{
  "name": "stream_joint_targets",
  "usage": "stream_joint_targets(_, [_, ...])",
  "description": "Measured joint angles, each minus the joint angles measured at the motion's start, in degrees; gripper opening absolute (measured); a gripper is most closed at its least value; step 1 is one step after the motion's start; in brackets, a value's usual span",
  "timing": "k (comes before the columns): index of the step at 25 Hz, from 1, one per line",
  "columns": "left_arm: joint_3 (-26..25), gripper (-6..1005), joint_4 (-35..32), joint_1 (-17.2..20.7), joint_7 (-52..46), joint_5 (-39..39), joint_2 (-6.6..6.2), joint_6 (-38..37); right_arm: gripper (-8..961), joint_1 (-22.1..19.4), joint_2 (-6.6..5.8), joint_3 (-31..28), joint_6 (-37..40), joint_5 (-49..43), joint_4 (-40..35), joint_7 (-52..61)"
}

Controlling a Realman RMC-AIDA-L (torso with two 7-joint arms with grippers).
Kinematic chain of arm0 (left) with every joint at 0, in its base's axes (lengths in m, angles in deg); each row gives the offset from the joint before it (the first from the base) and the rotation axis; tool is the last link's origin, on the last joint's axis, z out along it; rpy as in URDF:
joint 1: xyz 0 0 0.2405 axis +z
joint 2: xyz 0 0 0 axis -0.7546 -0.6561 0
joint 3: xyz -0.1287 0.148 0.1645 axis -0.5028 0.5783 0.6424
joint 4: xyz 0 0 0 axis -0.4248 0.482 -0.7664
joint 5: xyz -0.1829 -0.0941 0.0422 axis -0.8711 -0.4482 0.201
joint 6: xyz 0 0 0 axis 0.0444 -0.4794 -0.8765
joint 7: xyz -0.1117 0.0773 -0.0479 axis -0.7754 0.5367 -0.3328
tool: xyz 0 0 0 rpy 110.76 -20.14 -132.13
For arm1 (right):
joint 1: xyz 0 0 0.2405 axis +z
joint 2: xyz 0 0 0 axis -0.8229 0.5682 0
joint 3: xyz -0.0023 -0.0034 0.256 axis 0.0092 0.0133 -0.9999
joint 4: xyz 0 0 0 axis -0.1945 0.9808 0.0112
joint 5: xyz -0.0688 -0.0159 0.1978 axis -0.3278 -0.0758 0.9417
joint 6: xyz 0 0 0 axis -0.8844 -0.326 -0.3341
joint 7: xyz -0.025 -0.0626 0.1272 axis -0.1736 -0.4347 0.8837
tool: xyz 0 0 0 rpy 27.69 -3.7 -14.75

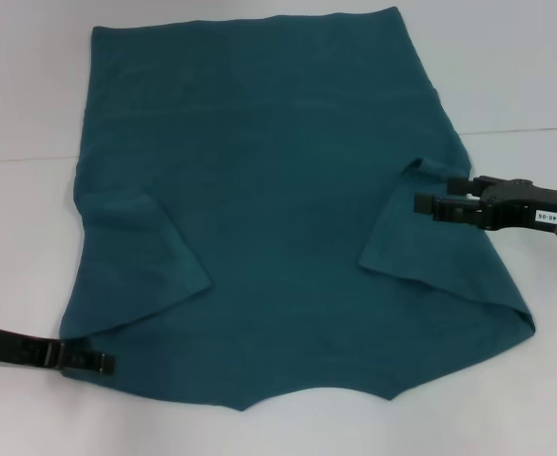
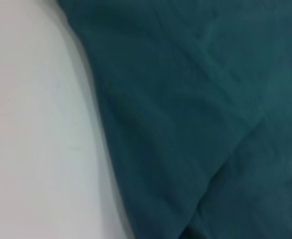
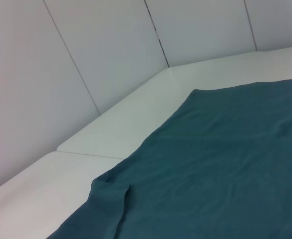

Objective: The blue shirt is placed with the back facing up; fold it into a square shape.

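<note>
The blue shirt (image 1: pixel 278 190) lies flat on the white table (image 1: pixel 22 114), plain side up, collar end toward me and hem at the far side. Both sleeves are folded inward onto the body: the left sleeve (image 1: pixel 136 266) and the right sleeve (image 1: pixel 431 247). My left gripper (image 1: pixel 103 362) lies low at the shirt's near left corner, its tip over the cloth edge. My right gripper (image 1: pixel 431 195) hovers open by the right sleeve's fold, nothing between its fingers. The left wrist view shows the shirt (image 2: pixel 211 99) edge close up. The right wrist view shows the shirt (image 3: pixel 225 164) and a folded sleeve (image 3: pixel 111 199).
Bare white table (image 2: pixel 31 124) borders the shirt on the left, right and near sides. A seam in the table (image 3: pixel 136 114) runs across behind the shirt's middle. White wall panels (image 3: pixel 86 50) stand behind the table's far edge.
</note>
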Motion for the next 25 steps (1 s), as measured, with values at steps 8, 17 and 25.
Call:
stream_joint_targets(8, [1.71,842,-0.01,-0.87,-0.01,-0.26,0.37,-0.15,926,0.08,0.00,0.00,0.00,0.03,0.00,0.00])
stream_joint_targets(17, [2.20,828,-0.37,-2.21,0.59,-1.81,1.01,-1.53,926,-0.01,0.00,0.00,0.00,0.03,0.00,0.00])
stream_joint_targets(25, [2.20,816,-0.38,-2.69,1.20,-2.94,1.05,-2.67,926,-0.17,0.00,0.00,0.00,0.31,0.00,-0.12])
